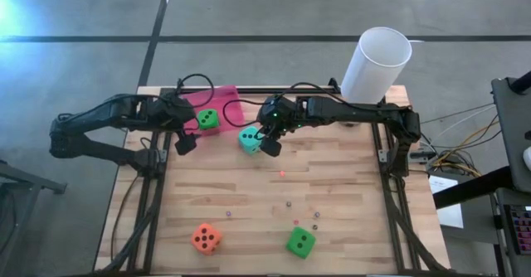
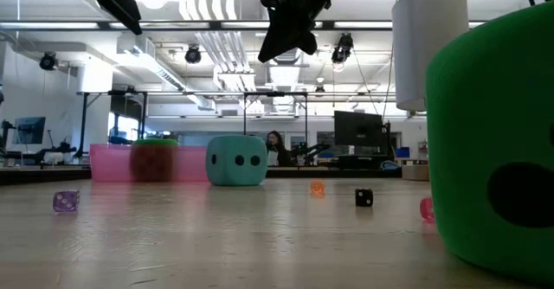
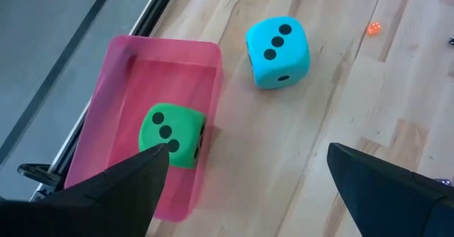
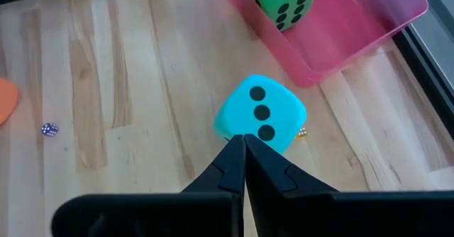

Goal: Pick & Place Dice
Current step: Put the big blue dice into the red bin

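Note:
A bright green die (image 1: pixel 207 119) rests on the floor of the pink tray (image 1: pixel 224 99) at the table's far edge, and shows in the left wrist view (image 3: pixel 172 134) too. The teal die (image 1: pixel 249 138) sits on the wood just right of the tray (image 4: pixel 261 116). An orange die (image 1: pixel 206 238) and a second green die (image 1: pixel 300 242) lie near the near edge. My left gripper (image 1: pixel 184 142) is open, hovering left of the tray's near end (image 3: pixel 248 177). My right gripper (image 1: pixel 270 147) is shut, raised above the table just right of the teal die (image 4: pixel 243 143) (image 2: pixel 290 25).
A tall white cylinder (image 1: pixel 377 61) stands at the far right corner. Tiny beads are scattered mid-table: an orange one (image 1: pixel 282 174), darker ones (image 1: pixel 288 202), and a purple one (image 2: pixel 65 202). Bare wood lies between the teal die and the two near dice.

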### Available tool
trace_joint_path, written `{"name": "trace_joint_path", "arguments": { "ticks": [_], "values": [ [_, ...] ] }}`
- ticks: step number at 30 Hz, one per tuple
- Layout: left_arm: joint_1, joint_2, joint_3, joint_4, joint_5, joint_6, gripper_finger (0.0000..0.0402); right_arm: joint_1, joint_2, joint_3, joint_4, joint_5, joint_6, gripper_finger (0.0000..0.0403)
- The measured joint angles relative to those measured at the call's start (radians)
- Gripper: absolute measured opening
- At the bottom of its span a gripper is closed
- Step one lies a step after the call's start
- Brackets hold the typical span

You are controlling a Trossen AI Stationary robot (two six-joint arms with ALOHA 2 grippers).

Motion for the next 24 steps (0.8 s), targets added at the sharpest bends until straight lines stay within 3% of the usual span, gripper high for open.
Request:
{"name": "trace_joint_path", "arguments": {
  "ticks": [24],
  "values": [
    [0.0,0.0,0.0,0.0,0.0,-0.004,0.0387,0.0,0.0,-0.002,0.005,0.0,0.001,0.0008]
  ]
}}
